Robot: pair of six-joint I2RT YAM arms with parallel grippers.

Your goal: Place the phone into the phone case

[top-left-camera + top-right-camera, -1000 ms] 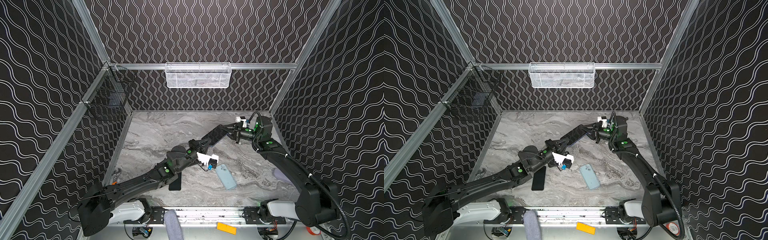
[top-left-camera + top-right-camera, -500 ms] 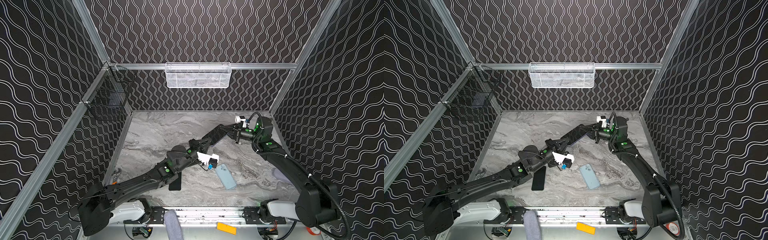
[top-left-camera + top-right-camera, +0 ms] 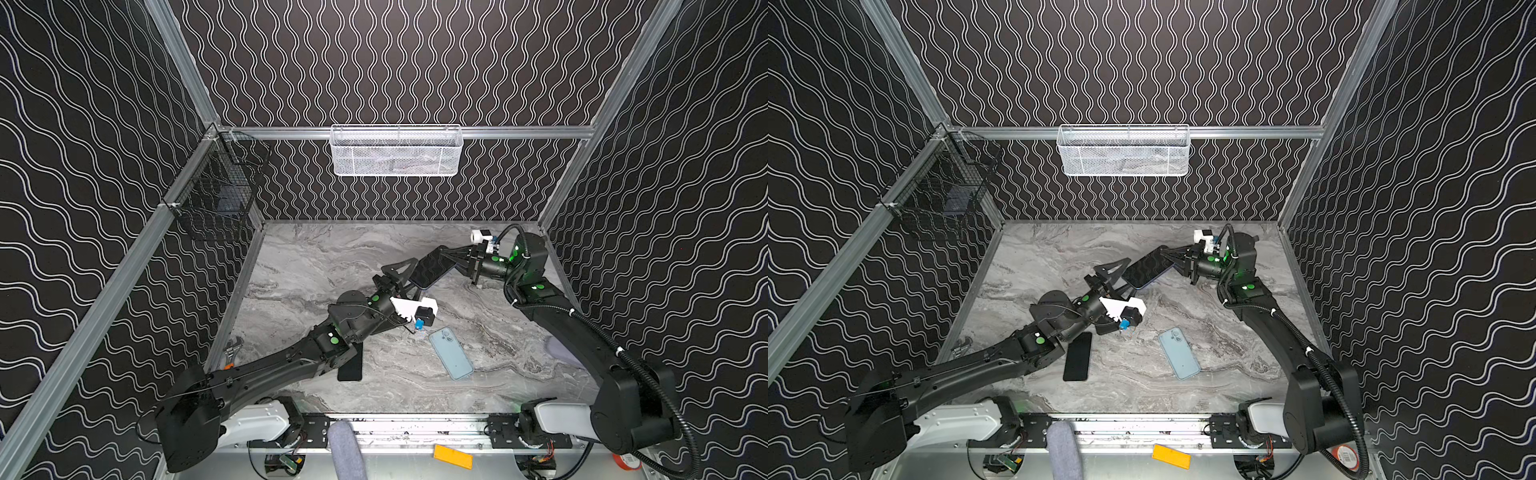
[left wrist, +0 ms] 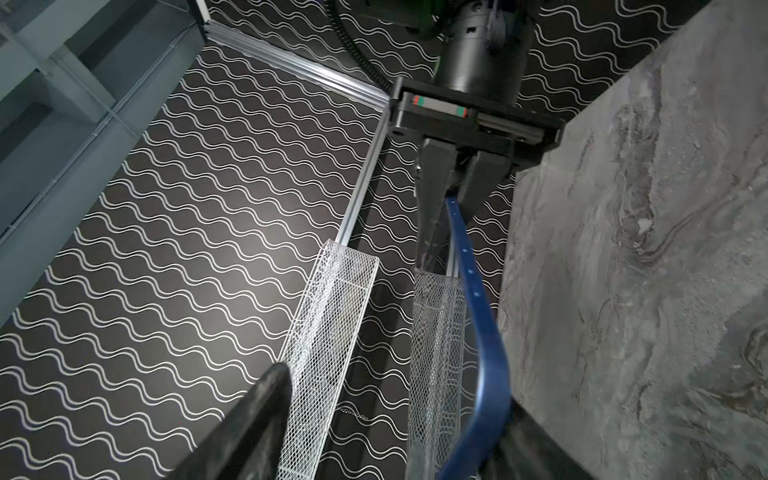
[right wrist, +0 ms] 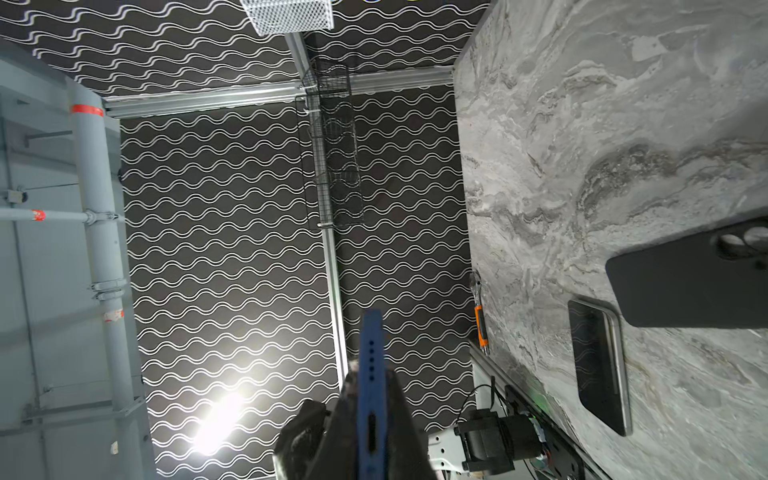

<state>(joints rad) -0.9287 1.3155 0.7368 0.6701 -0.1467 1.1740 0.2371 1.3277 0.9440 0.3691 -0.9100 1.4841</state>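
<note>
The right gripper [image 3: 451,261] pinches one short end of the blue-rimmed case [image 3: 432,268], one finger above it and one below. The case juts out from the gripper nearly flat and clear of the table [image 3: 311,257], dipping a little toward the left gripper [image 3: 409,277]. The left jaws are spread around the case's free end and do not clamp it. In the left wrist view the blue rim runs close beside one finger, and I cannot tell whether they touch. I also cannot tell whether anything already sits inside the case.

The pale blue phone [image 3: 451,353] lies back-up on the table. It is well apart from both grippers, below the left gripper and on the rail side of the left wrist. A black slab [image 3: 350,368] lies partly under the left forearm.

This looks like a hand-over, with the right gripper left to carry the case alone.
- **Backing off:** the left gripper should draw straight back along the case's length, jaws wide, so no finger drags the rim and twists the case in the one-ended pinch.
- **Holding:** the right gripper should keep its squeeze firm and the case level, since a soft case may sag from that end.
- **Picking up the phone:** it lies flat, so it probably needs an edge grip or a tip-up before it can be lifted.

The left arm stretches long and low, diagonally across the table, with the wrist angled up toward the case. The right arm runs up its own side. Its wrist is bent so the gripper points across at the left one, and rolled so the fingers stack.
</note>
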